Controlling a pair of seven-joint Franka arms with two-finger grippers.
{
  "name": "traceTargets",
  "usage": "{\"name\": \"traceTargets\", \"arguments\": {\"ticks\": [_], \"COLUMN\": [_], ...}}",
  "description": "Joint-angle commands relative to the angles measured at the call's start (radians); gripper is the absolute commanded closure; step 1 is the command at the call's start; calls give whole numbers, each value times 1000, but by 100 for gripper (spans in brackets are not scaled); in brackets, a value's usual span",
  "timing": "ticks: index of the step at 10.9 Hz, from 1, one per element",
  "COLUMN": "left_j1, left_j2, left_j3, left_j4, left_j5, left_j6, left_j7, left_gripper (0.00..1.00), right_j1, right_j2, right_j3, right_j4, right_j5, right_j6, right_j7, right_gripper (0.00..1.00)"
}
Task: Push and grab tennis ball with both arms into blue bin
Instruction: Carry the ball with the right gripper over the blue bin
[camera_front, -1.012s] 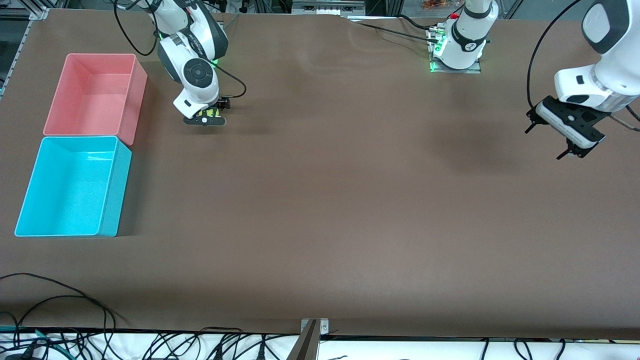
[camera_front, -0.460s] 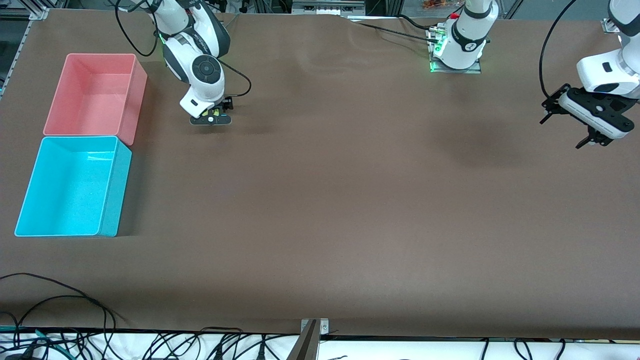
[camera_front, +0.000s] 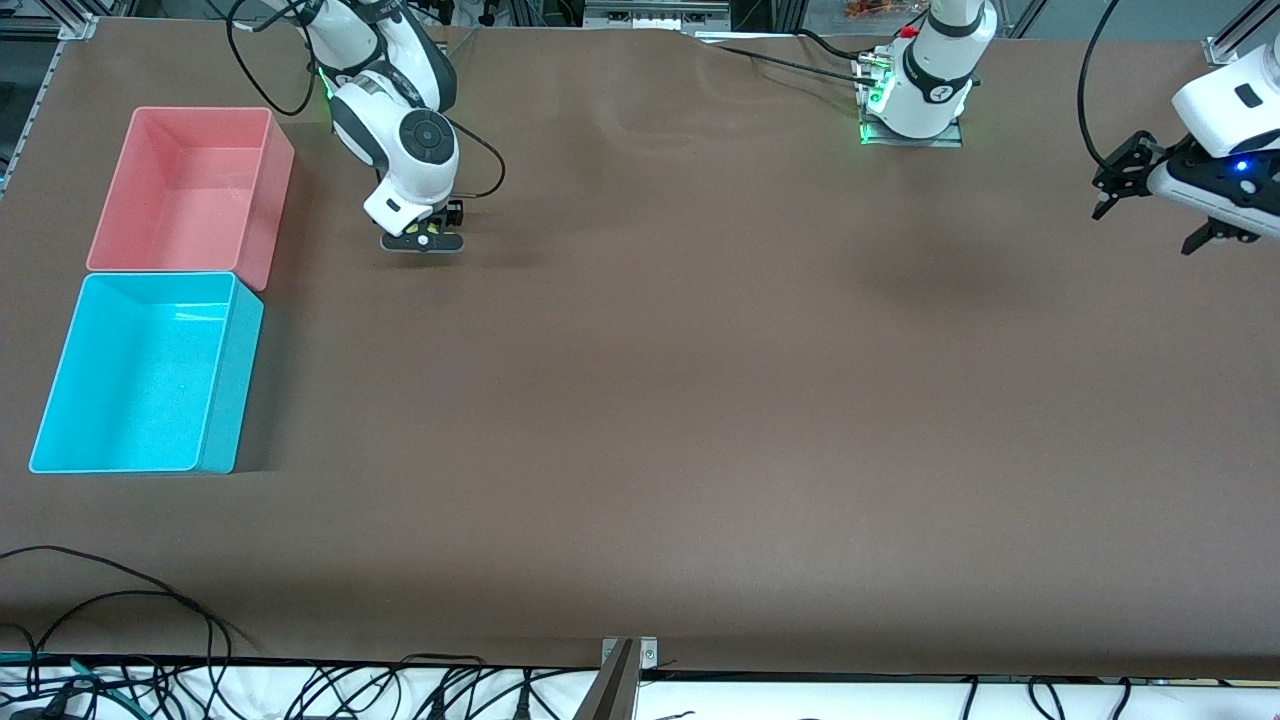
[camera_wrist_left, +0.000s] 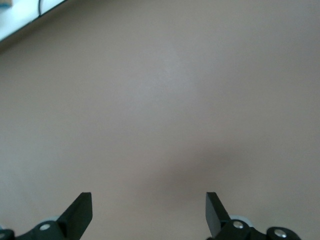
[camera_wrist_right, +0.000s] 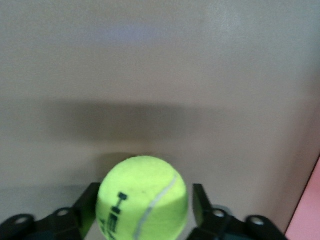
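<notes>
Tennis ball (camera_wrist_right: 143, 198) sits between the fingers of my right pincer (camera_wrist_right: 145, 207), one finger (camera_wrist_right: 88, 204) on each flank, not yet pressed against the fuzz: closing on the ball. The pincer is low over the table (camera_front: 700, 400), just beside the pink bin (camera_front: 190, 190), toward the right arm's end. Ball is round, no long axis; its black lettering faces my wrist camera, white seam curving across it. Blue bin (camera_front: 150, 372) lies nearer the front camera than the pink one. My left pincer (camera_front: 1165, 205) hangs released above the table's left-arm end.
</notes>
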Motion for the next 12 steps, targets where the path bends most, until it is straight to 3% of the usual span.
{"name": "traceTargets", "arguments": {"ticks": [1,2,6,9,12], "left_j1": [-6,-6,4,1,-38], "left_j2": [14,19,88,83,86], "left_j3": [-12,-2,-10,-65,-52], "left_j4": [76,100,211,211,215], "left_j5": [23,14,-4,-15,-12], "left_j6": [-84,-97,-180,-192,-192], "left_j7": [-154,-177,-227,-324,-372], "left_gripper": [0,0,0,0,0], "right_j1": [4,4,4,4,5], "right_j2": [8,8,2,-1,19], "right_j3": [4,4,6,7,6], "right_j4": [-10,-10,33,171,330], "right_j5": [-43,-43,-42,-27,59], "right_j6": [24,22,-21,-229,-399], "right_j7": [77,80,73,12,-80], "right_gripper": [58,65,66,66,66]}}
